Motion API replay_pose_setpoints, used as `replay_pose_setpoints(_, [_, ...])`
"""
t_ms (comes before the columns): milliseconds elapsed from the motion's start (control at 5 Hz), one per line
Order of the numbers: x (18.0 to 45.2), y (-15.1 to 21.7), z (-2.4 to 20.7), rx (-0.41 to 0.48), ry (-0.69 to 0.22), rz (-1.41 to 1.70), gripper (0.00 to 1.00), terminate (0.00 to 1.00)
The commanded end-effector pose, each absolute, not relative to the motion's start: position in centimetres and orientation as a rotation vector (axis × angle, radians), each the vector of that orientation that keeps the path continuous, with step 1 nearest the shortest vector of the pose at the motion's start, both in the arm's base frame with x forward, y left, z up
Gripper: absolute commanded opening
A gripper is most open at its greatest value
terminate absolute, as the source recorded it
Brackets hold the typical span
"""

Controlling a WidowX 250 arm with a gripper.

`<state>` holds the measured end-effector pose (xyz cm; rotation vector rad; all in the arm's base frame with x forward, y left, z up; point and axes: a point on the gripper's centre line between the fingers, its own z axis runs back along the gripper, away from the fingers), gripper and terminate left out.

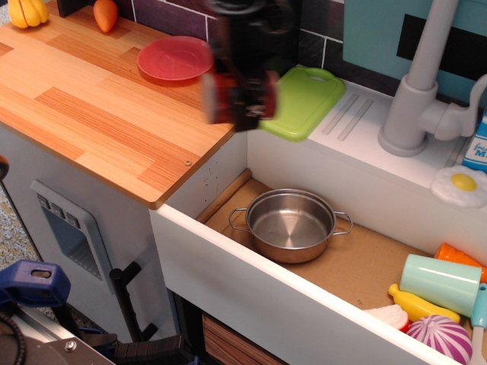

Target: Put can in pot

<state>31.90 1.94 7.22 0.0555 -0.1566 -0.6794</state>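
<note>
While motion blurs the arm, the counts read clearly, left to right.

Bench (91, 122): one wooden top, its right edge ending at the sink; most of its front surface is bare.
Fruit: one yellow piece (27, 11) and one orange piece (105, 14) at the back left corner.
Plate (175, 58): one, red, flat on the bench near the back wall.
Claw (242, 106): one, blurred, off the bench surface, above the bench's right edge and just left of the board; pinching the can from above.
Can (237, 97): one, red label and silver ends, held in the air by the claw, above and left of the pot, well apart from it.
Board (300, 103): one, green, lying on the sink's back rim with its left end behind the claw.
Sink (228, 258): one white basin with a brown floor; open floor lies left and right of the pot.
Pot (291, 225): one, steel, upright, two loop handles, nothing inside; near the basin's left end, clear of the walls.
Tap (415, 84): one, grey, on the back rim.
Egg (460, 185): one fried egg on the rim at right.
Cup (441, 283): one, mint green, on its side at the right of the basin.
Toy food: several pieces crowd the basin's right corner beside the cup.
</note>
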Motion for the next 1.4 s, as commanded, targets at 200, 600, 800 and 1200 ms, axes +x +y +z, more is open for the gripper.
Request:
replay_pose_setpoints(200, [32.8,-1.8,1.5,-0.016,-0.305,-0.627,0.0,0.0])
replay_pose_setpoints(600, [32.8,-1.8,1.1,0.023,-0.314,-0.631,1.0,0.0])
replay_pose_setpoints(800, [32.8,-1.8,1.1,0.023,-0.314,-0.631,1.0,0.0])
replay_pose_setpoints(1200, [32.8,-1.8,1.1,0.023,-0.314,-0.631,1.0,1.0])
